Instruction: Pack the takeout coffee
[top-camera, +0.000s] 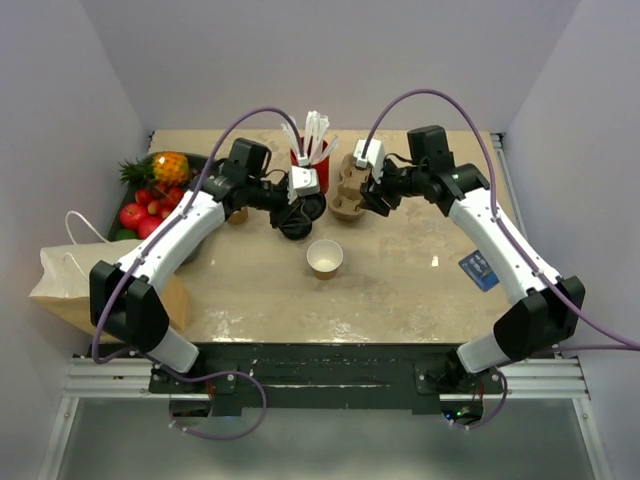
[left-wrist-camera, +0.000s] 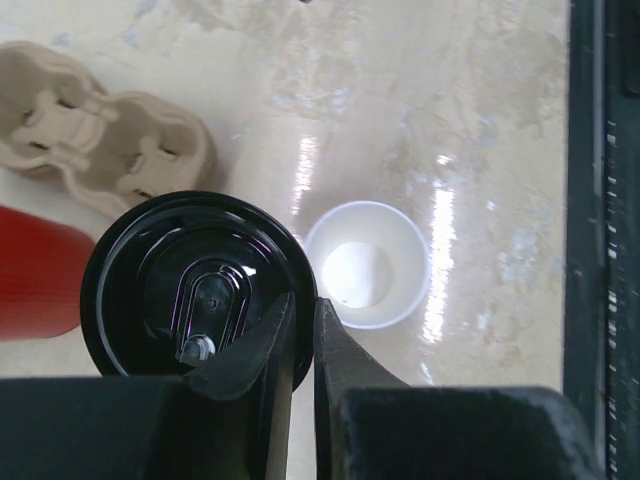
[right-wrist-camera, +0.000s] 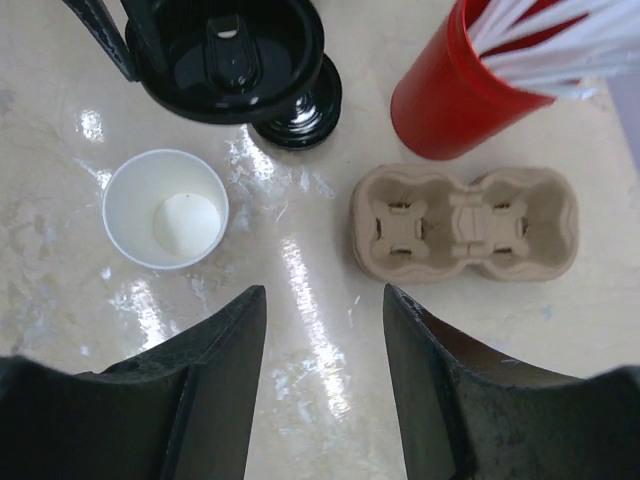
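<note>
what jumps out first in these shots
The left gripper pinches the rim of a black lid near the table's middle. Beside it stands an open, empty paper cup, and behind, a red cup full of white straws beside a pulp cup carrier.

The black lids are left of the carrier (top-camera: 349, 190), behind the lidless cup (top-camera: 325, 259).

In the left wrist view the round black plastic lid (left-wrist-camera: 195, 290) hides whatever lies beneath it, and the picture's left edge cuts off the tall red cup (left-wrist-camera: 35, 270). The small blue card (top-camera: 478, 270) is too small to read.
</note>
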